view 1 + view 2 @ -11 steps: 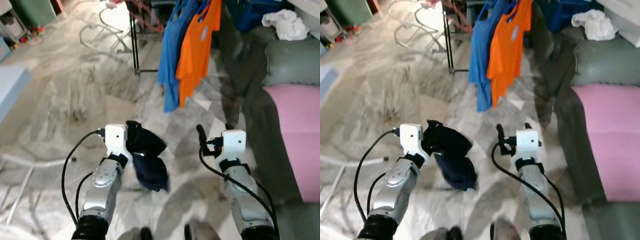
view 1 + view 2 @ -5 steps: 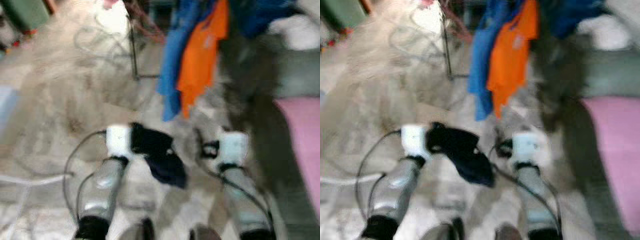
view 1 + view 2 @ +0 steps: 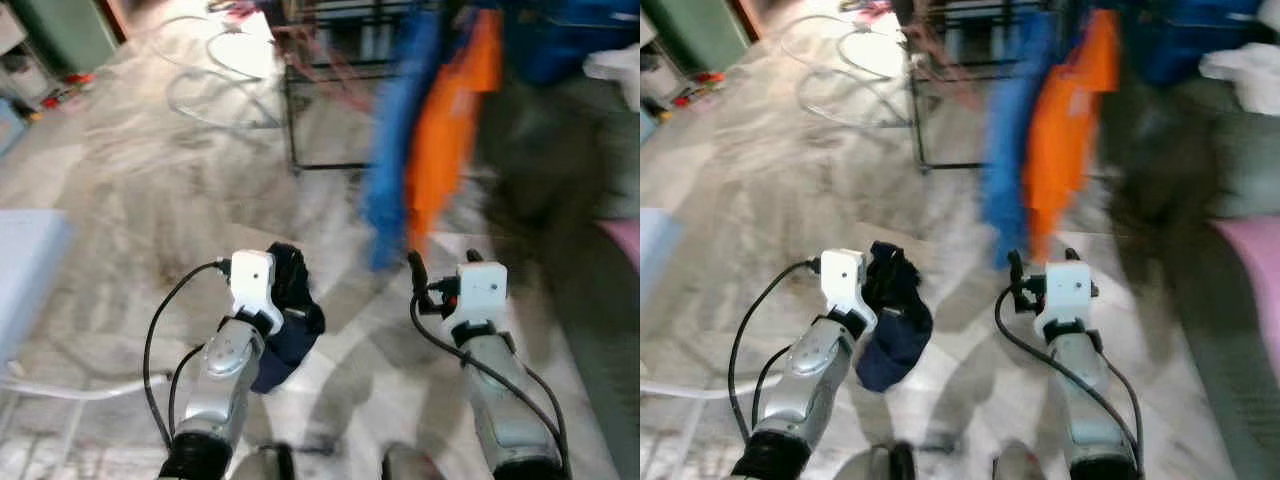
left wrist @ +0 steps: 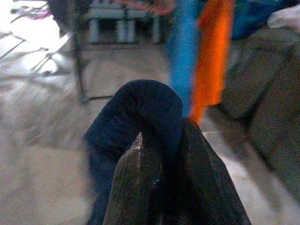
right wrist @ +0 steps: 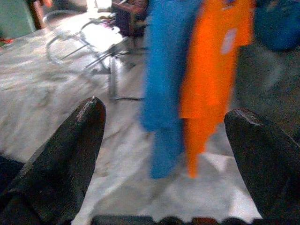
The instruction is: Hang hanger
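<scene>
My left pincer [image 4: 157,154] is clamped tight on a bunched dark navy garment [image 3: 290,310], which bulges over the fingertips and droops below the wrist toward the marble floor [image 3: 150,200]. I cannot make out a hanger inside the cloth; it is too wrapped and blurred to tell. My right pincer [image 5: 168,140] hangs apart from the left one at about the same height, its two black fingers [image 5: 70,150] spread wide with nothing between them. Ahead of both pincers, beyond the right one's gap, a blue shirt [image 5: 164,79] and an orange shirt [image 5: 211,70] hang side by side, touching, from a dark metal rack [image 3: 292,110]. Past the right pincer's outer side sits a grey-green sofa [image 3: 1240,170] with a white cloth [image 3: 1240,65] on top.
</scene>
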